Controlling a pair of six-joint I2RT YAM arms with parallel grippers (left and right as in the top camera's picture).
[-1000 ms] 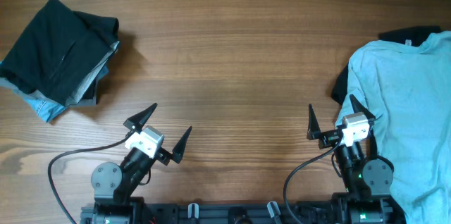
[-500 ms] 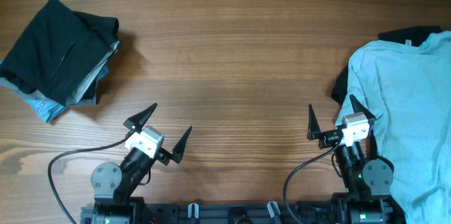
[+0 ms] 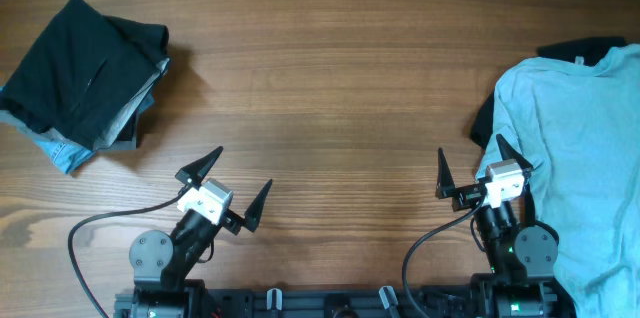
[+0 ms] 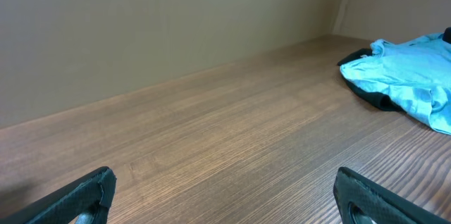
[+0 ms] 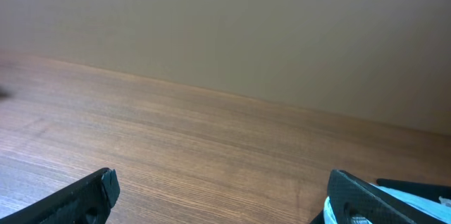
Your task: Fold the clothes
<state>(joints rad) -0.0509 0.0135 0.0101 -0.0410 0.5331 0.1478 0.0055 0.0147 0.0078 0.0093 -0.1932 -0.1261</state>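
Left gripper (image 3: 242, 170) and right gripper (image 3: 470, 148) both wide open, empty. Light-blue T-shirt (image 3: 580, 138) lies bunched just right of the right gripper, over a black garment (image 3: 484, 118). Risk: a pinch there grabs both layers and drags the pile.

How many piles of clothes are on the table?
2. A folded dark stack lies at the far left. A pale blue T-shirt lies rumpled at the right edge, over a black garment. More clothes may be hidden underneath.
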